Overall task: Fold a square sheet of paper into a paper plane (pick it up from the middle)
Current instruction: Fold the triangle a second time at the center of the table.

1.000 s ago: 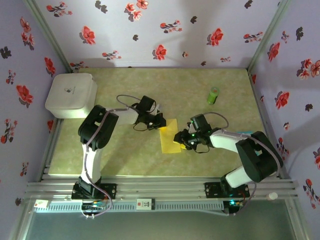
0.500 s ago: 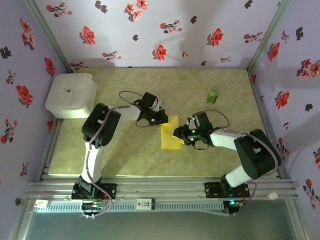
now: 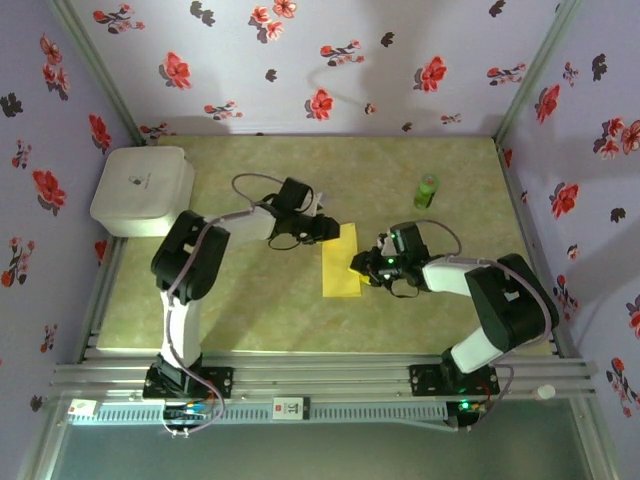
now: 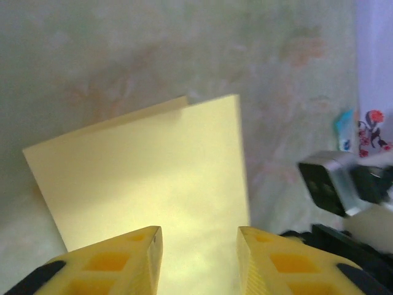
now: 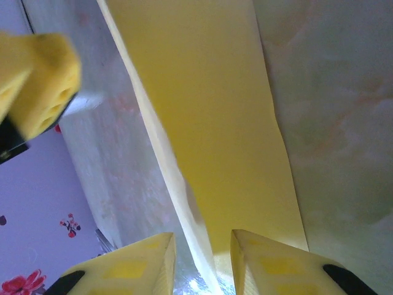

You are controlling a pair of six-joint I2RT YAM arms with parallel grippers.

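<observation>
Pale green-beige marbled tabletop, enclosed by lilac walls printed with red flowers, seen from above and from both wrists.

Thin bright yellow sheet of paper: lies near the middle of the table, between the two arms, folded to a narrow upright rectangle. In the left wrist view its far edge shows two layers slightly out of register at one corner. In the right wrist view one long side rises as a pale folded ridge above the flat layer.

Left gripper: reaches in from the left to the far left corner of the sheet. Its yellow fingers stand a narrow way apart, with flat paper visible through the gap and nothing clamped between them.

Right gripper: comes in from the right at the sheet's right edge, about halfway along it. Its yellow fingers are parted narrowly and straddle the folded ridge. Bare paper shows in the gap beside the ridge, and whether either pad touches the ridge cannot be told.

White rounded plastic box: at the far left corner of the table, well apart from the sheet.

Small green cylinder: upright at the far right, beyond the right gripper and clear of the paper.
</observation>
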